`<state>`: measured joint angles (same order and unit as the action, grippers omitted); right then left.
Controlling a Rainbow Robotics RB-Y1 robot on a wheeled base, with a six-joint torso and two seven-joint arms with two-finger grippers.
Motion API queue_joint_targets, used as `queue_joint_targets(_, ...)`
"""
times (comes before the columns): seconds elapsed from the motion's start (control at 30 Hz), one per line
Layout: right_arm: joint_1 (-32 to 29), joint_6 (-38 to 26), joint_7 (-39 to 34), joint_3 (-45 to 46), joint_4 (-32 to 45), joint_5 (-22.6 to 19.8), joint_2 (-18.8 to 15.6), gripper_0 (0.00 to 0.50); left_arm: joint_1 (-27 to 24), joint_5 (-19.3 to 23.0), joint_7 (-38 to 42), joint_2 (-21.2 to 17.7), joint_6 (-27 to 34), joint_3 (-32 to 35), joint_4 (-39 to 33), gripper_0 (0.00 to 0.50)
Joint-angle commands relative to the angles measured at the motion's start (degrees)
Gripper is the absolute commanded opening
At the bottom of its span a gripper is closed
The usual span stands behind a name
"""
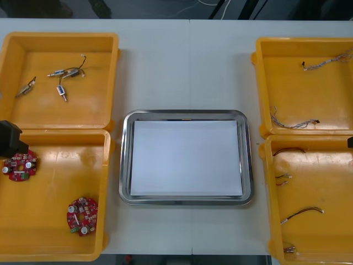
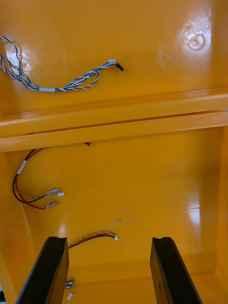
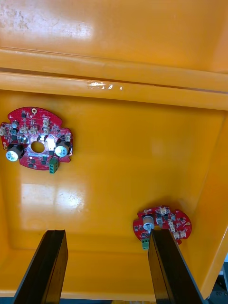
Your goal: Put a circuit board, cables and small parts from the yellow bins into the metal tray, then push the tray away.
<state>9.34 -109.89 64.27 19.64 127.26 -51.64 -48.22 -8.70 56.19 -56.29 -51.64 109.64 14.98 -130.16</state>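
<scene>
The left gripper [image 3: 107,237] hangs released, jaws wide apart, over a glossy moulded yellow plastic bin [image 3: 118,142]. A round red circuit board [image 3: 162,224], thin, rigid and studded with small components, lies flat just beyond one fingertip, outside the jaw gap. I judge the gripper should shift sideways to centre the board, then descend and pinch across its edge; the slick floor may let it skate. A second such board [image 3: 35,137] lies farther out. The right gripper [image 2: 109,242], likewise released, hovers with a limp red and yellow cable [image 2: 92,236] just past its jaws. The shiny metal tray [image 1: 126,160], white inside, sits well apart, not yet loaded.
</scene>
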Motion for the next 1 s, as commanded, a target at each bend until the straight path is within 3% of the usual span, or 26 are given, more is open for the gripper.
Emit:
queue_joint_targets(0.03, -0.64, -0.11, 1.21, 1.19, 0.45, -0.39, -2.05, 0.500, 0.79, -0.37, -4.62, -1.97, 0.36, 1.54, -1.50, 0.500)
queue_joint_targets(1.0, -0.64, -0.11, 1.21, 1.19, 0.45, -0.39, -2.05, 0.500, 0.79, -0.37, -4.62, -1.97, 0.36, 1.54, -1.50, 0.500)
